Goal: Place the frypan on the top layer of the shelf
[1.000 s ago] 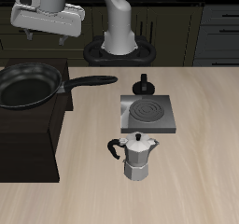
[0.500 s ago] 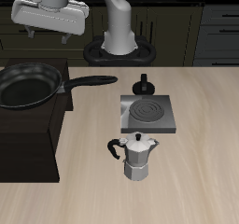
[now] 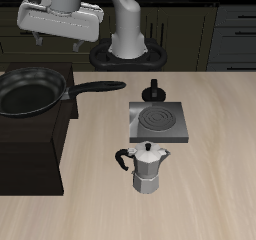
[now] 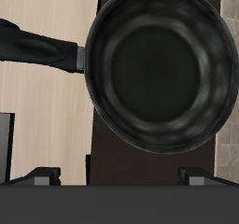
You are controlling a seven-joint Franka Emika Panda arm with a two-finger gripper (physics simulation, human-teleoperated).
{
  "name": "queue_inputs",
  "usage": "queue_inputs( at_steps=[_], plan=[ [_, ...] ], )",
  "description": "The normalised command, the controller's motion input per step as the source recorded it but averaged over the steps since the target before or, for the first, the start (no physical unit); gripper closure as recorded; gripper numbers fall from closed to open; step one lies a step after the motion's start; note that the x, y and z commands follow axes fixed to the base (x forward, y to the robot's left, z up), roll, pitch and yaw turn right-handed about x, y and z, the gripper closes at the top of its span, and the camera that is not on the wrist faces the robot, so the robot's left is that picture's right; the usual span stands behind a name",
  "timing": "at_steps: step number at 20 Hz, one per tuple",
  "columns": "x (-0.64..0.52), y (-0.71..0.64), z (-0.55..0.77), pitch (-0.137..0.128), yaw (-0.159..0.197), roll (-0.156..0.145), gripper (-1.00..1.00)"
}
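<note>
— What does the frypan (image 3: pixel 30 90) look like up close?
— Glossy black, smooth, with soft highlights ringing its bowl in the wrist view; its long handle (image 4: pixel 37 46) carries the same dark sheen.

— And the shelf (image 3: pixel 30 144) beneath it?
— Matt, near-black, faintly visible grain.

— The table (image 3: pixel 200 204)?
— Pale wood with fine streaked grain, satin rather than shiny.

— Anything metallic?
— The moka pot (image 3: pixel 148 168) reads as brushed silver metal with a black handle; the burner plate (image 3: pixel 157 123) is dull grey metal with a dark spiral coil. The gripper (image 3: pixel 60 34) has a light grey, smooth, plastic-like shell
</note>
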Motion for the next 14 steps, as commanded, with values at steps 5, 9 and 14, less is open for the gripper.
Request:
queue_inputs(
  at_steps=[5,9,14],
  plan=[
    [0.17,0.11,0.07,-0.011,0.015,0.005,-1.0],
    [0.12,0.0,0.1,-0.023,0.021,0.002,-1.0],
    [0.03,0.07,-0.03,-0.032,0.074,0.027,-1.0]
  ],
)
